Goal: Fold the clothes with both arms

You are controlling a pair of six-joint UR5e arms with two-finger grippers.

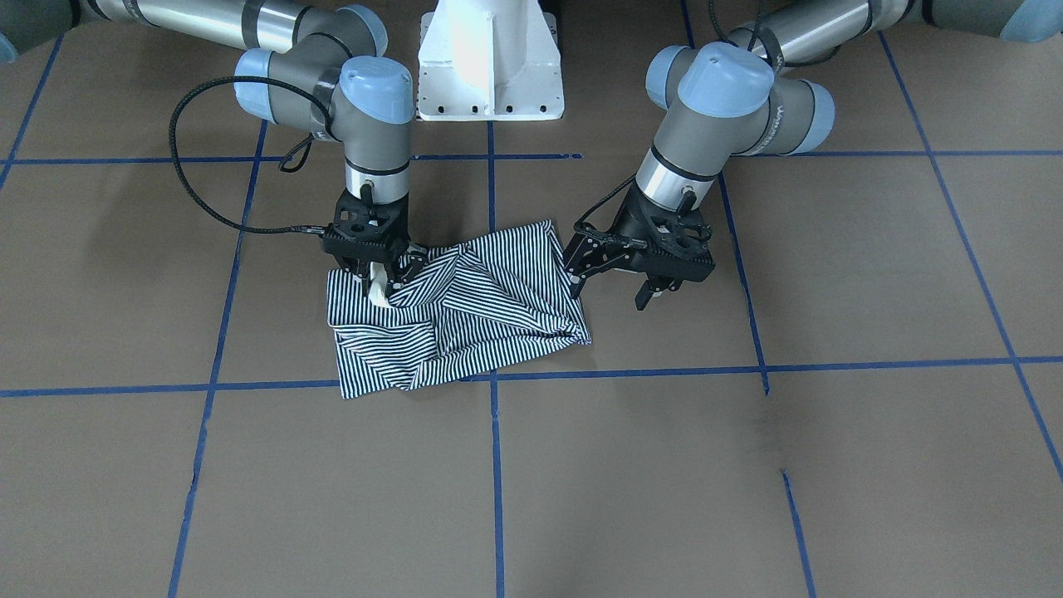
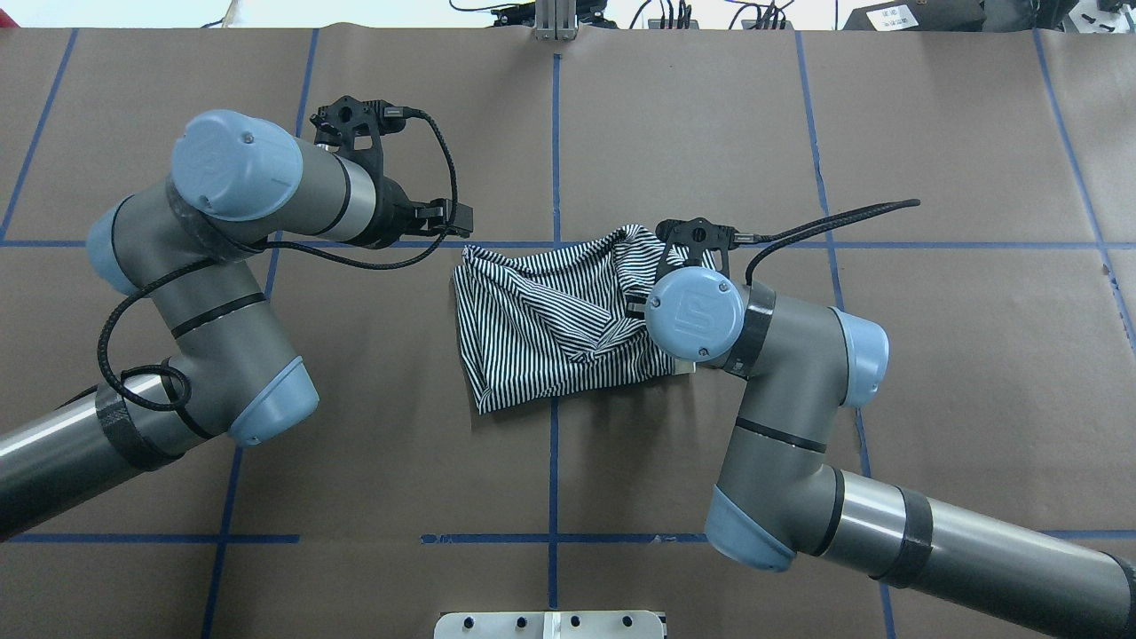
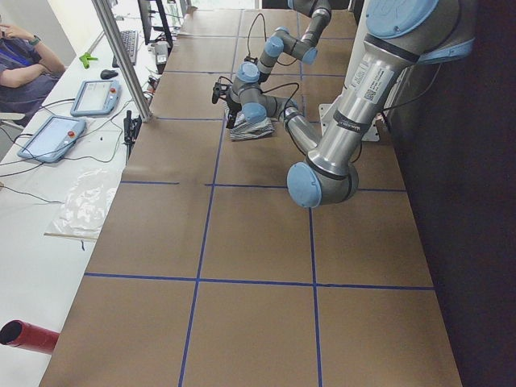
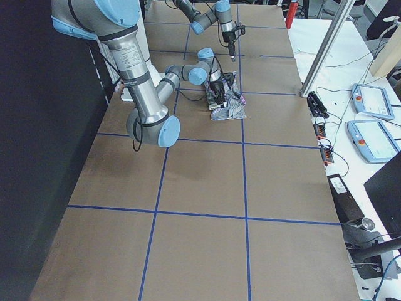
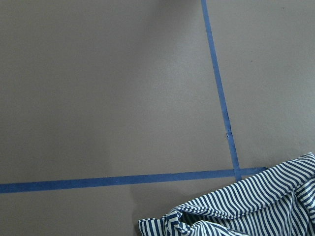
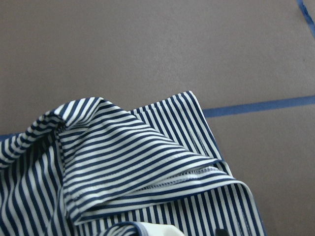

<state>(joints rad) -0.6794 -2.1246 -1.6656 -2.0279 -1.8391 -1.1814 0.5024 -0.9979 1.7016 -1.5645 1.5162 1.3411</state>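
table: brown paper, blue tape grid.
left arm: wrist tilted, low over the table.
right arm: wrist tilted.
shirt: rumpled, half folded, mid-table across a tape line.
left gripper: spread wide, empty, just beside the shirt's edge.
right gripper: half open at the cream collar at the shirt's other end.
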